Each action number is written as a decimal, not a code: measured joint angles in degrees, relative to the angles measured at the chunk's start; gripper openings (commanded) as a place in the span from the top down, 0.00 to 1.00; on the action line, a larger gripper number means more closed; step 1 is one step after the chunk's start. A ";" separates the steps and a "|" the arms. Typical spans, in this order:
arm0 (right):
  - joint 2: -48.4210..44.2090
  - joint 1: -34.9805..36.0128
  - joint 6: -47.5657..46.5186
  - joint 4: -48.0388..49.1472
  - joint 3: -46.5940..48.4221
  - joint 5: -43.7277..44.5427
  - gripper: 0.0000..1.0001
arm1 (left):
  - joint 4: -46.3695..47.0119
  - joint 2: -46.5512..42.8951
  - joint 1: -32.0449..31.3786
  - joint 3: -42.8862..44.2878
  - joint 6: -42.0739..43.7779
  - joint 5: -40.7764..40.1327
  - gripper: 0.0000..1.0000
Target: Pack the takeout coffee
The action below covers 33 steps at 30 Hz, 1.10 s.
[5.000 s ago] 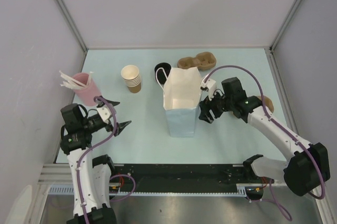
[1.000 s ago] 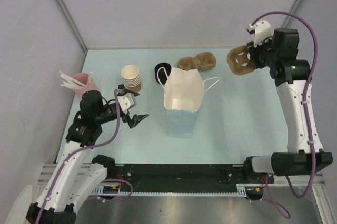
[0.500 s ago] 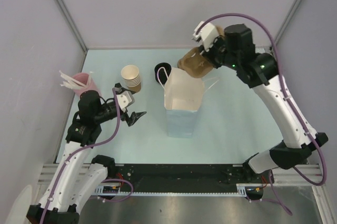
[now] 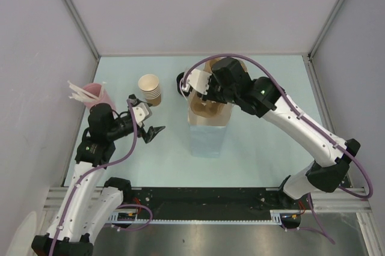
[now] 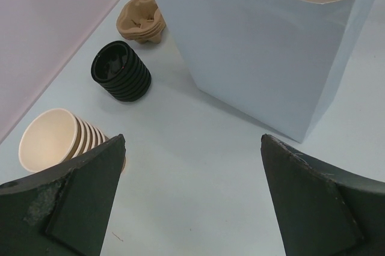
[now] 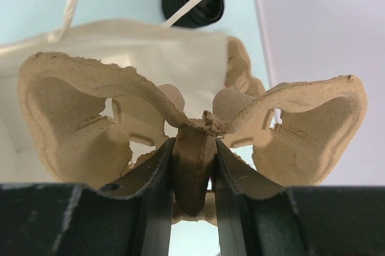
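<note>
right pincer (image 6: 194,169) clenched on cardboard carrier (image 6: 78,106), centre rib, over bag (image 4: 207,139) mouth. left pincer (image 5: 192,196) released above bare desk (image 5: 198,148); both wrist views show black lids (image 5: 120,71) ribbed. coffee cup: cannot tell where.

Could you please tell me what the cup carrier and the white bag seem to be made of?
Cup carrier: moulded paper pulp, it seems; matte tan, rough and fibrous, with ragged edges. Bag: probably thin paper; smooth matte white, crisply creased corners.
</note>
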 measured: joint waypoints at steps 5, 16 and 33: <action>-0.31 1.95 -1.79 -1.03 -4.50 1.64 0.66 | 0.22 0.02 0.11 -0.50 0.00 0.00 0.00; -1.25 5.18 -2.89 -3.48 -7.89 0.24 0.66 | 0.31 0.02 0.15 -0.52 0.00 0.00 0.00; 1.66 6.58 -2.78 -4.22 -10.40 -5.20 0.67 | 0.31 0.02 0.26 -0.52 -0.02 0.02 0.00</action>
